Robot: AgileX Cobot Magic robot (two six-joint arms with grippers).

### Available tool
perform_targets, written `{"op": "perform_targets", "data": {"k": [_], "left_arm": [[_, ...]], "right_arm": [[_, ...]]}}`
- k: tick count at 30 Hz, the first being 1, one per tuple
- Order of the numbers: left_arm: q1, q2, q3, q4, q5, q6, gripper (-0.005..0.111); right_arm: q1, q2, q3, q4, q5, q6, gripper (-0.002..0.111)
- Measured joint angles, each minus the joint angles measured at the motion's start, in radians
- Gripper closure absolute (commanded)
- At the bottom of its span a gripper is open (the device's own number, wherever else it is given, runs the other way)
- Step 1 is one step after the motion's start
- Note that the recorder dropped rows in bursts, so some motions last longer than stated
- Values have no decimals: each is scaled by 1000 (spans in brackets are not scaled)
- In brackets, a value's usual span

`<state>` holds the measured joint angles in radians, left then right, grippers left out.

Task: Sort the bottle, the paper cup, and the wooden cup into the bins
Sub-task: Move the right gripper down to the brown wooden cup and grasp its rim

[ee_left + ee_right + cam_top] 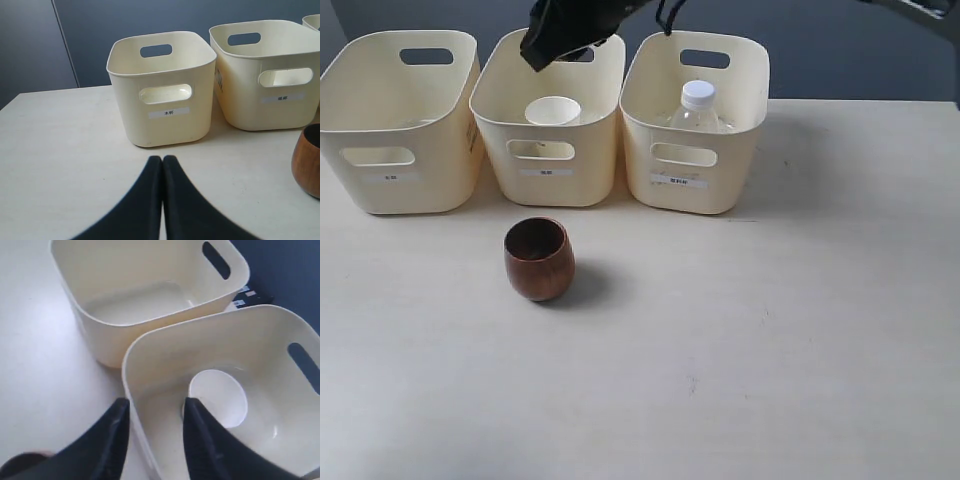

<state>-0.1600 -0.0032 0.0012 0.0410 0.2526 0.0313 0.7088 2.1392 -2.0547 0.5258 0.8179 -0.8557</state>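
Observation:
The white paper cup (553,110) stands upright inside the middle bin (582,168). The clear bottle (698,104) with its white cap stands in the right bin (725,165). The left bin (425,165) shows nothing inside. On the table in front of the middle bin sits the brown wooden cup (538,260), upright and untouched. My right gripper (563,42) hangs open above the middle bin; its jaws (156,409) are clear of the bin's rim, with the paper cup (219,398) just beyond one finger. My left gripper (162,161) is shut on nothing, high over the table before the left bin (165,125), with the wooden cup (307,162) off to one side.
The three bins stand side by side along the table's back edge before a dark wall. Each carries a small white front label (169,112). The right arm crosses the top of the exterior view.

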Motion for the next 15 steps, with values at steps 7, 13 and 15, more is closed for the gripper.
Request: {"op": "perform_targets", "data": {"k": [7, 13, 15], "left_arm": [[0, 0, 0, 0, 0, 0, 107], [0, 0, 0, 0, 0, 0, 107], [0, 0, 0, 0, 0, 0, 107]], "right_arm": [[120, -33, -2, -25, 381, 0, 65], [190, 22, -2, -43, 397, 0, 47], [199, 44, -2, -56, 397, 0, 47]]}}
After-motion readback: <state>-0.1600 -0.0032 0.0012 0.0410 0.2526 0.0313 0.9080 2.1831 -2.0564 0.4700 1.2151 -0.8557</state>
